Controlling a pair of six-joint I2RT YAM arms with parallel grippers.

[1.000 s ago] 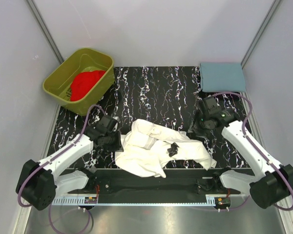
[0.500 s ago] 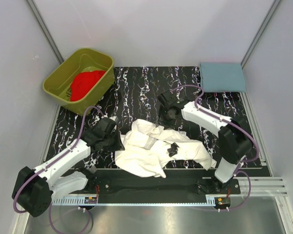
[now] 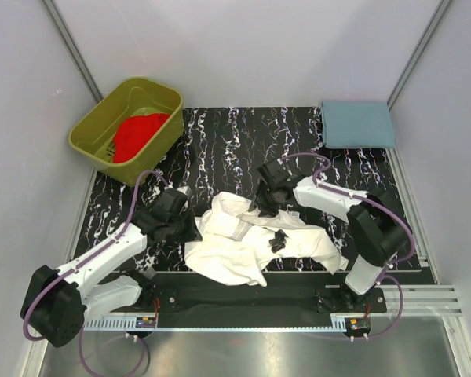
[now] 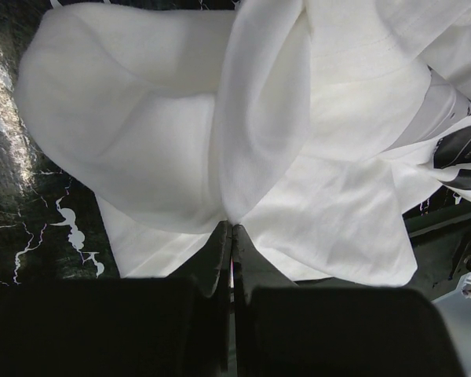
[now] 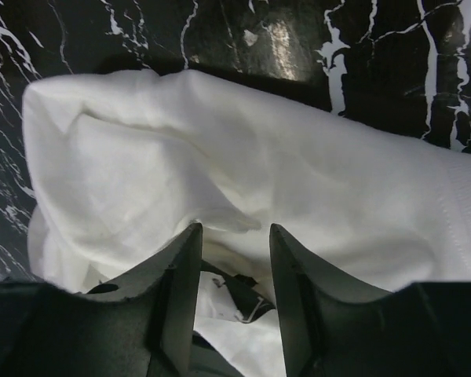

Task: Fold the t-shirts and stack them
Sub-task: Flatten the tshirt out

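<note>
Two t-shirts: one white t-shirt [image 3: 243, 243] lies crumpled near the front of the black marbled surface [image 3: 228, 141], one red t-shirt [image 3: 137, 133] fills the single olive-green tub [image 3: 92, 126]. The left tool [image 4: 231, 229] is clenched on a white fold; the right tool [image 5: 234, 232] is spread over the white cloth. One folded teal cloth [image 3: 357, 124] lies far right

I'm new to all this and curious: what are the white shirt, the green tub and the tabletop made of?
Shirt: soft matte cloth, probably cotton knit; it creases and drapes. Tub: olive plastic, likely; smooth, rigid, slightly glossy walls. Tabletop: black white-veined marble look, glossy glare; possibly laminate.
</note>
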